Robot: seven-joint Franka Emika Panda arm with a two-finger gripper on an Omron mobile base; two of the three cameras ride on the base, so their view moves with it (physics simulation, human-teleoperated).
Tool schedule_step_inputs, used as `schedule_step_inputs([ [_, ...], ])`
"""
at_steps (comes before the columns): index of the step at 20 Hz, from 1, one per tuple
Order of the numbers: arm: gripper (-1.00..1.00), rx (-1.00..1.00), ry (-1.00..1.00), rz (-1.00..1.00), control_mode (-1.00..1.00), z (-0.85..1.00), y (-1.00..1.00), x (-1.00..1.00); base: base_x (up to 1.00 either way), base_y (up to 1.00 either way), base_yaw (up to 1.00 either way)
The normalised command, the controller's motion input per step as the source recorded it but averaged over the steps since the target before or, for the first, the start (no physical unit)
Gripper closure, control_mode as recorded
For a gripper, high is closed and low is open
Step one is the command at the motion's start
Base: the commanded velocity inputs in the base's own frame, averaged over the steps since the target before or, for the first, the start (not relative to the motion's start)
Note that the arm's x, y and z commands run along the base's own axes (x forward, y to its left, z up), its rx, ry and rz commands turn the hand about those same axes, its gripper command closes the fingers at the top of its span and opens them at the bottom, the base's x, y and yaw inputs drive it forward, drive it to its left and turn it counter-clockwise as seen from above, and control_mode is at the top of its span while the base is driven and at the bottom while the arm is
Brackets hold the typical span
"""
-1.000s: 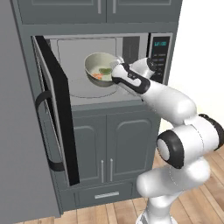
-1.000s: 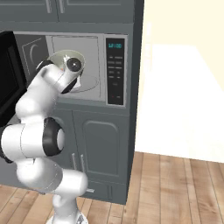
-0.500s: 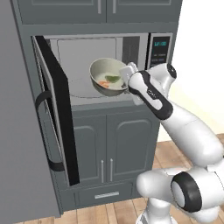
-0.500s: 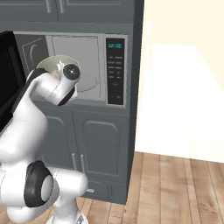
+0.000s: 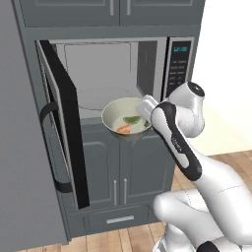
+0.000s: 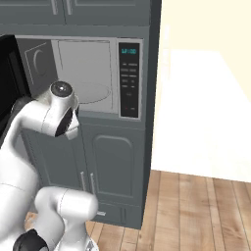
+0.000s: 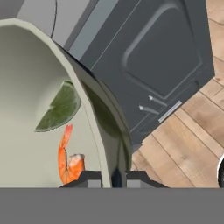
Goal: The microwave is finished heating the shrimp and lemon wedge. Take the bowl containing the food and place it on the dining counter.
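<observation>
Centrally, the microwave point(image 5: 118, 74) sits built into grey cabinets point(image 5: 123, 167), its black door point(image 5: 61, 142) swung wide to the left and its cavity lit. A dark keypad point(image 6: 130, 78) with a cyan display runs down the oven's right side. Wood floor point(image 6: 196, 211) lies below the cabinets.

Next in size, the white arm point(image 5: 177, 142) reaches across from the lower right of the left base view, its forearm angled up toward the oven mouth.

At its end, the gripper point(image 7: 113, 177) is clamped on the bowl point(image 5: 127, 118), one finger inside the rim and one outside, pinching the wall on the bowl's right side. That pale bowl hangs in the air just in front of the oven's lower edge, outside the cavity and above the cabinet doors, roughly level.

Inside it, the lemon wedge point(image 7: 59, 107) lies beside the shrimp point(image 7: 69, 159), both resting on the bowl's off-white floor and close together, the shrimp nearer the fingers.
</observation>
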Motion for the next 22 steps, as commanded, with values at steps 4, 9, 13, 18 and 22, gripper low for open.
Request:
schedule_step_inputs([
  [4, 1.00, 0.00, -0.04, 0.08, -1.00, -0.02, 0.01, -0.35, 0.00, 0.00, 0.00],
  [9, 1.00, 0.00, 0.00, 0.00, -1.00, 0.00, 0.00, 0.00, 0.00, 0.00, 0.00],
  [13, 1.00, 0.00, 0.00, 0.00, -1.00, 0.00, 0.00, 0.00, 0.00, 0.00, 0.00],
  [18, 1.00, 0.00, 0.00, 0.01, -1.00, 0.00, -0.03, -0.19, 0.00, 0.00, 0.00],
  [22, 1.00, 0.00, 0.00, 0.00, 1.00, 0.00, 0.00, 0.00, -0.89, -0.45, 0.24],
])
